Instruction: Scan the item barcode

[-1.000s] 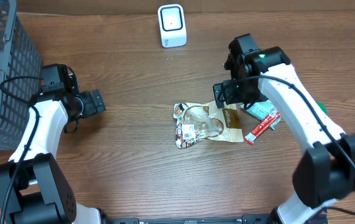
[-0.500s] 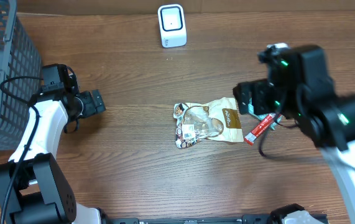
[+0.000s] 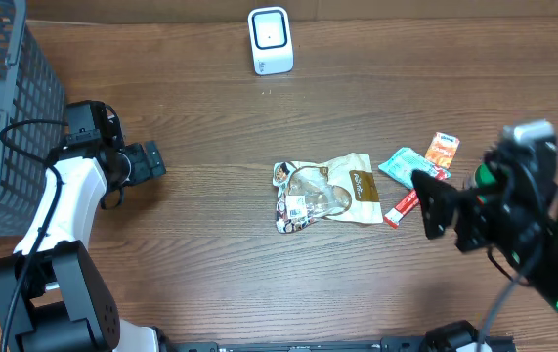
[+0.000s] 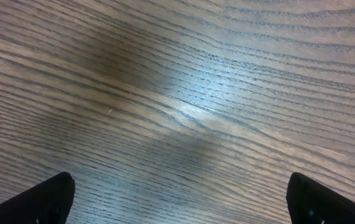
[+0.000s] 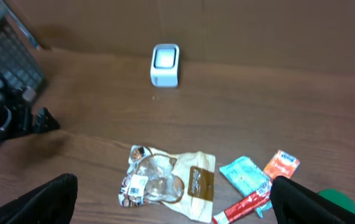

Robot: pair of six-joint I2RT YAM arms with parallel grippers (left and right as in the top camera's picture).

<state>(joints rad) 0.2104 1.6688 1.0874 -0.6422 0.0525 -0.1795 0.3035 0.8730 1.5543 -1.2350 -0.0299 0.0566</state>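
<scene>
A cream and brown snack bag (image 3: 329, 190) lies flat mid-table, with a white barcode label (image 3: 296, 207) on its left part. The white scanner (image 3: 270, 39) stands at the far edge. My right gripper (image 3: 439, 209) hangs high above the table, right of the bag and apart from it, open and empty. In the right wrist view the bag (image 5: 168, 180) and scanner (image 5: 165, 64) lie far below between the spread fingers (image 5: 56, 198). My left gripper (image 3: 151, 159) rests open at the left over bare wood, its fingertips (image 4: 56, 190) wide apart.
Right of the bag lie a teal packet (image 3: 402, 164), an orange packet (image 3: 443, 150) and a red stick pack (image 3: 400, 206). A grey mesh basket (image 3: 5, 117) fills the far left corner. Something green (image 5: 336, 200) shows at the right edge.
My right arm has pulled away from the bag's right edge toward the near right and risen toward the camera, uncovering the small packets. The left arm and the bag have not moved.
</scene>
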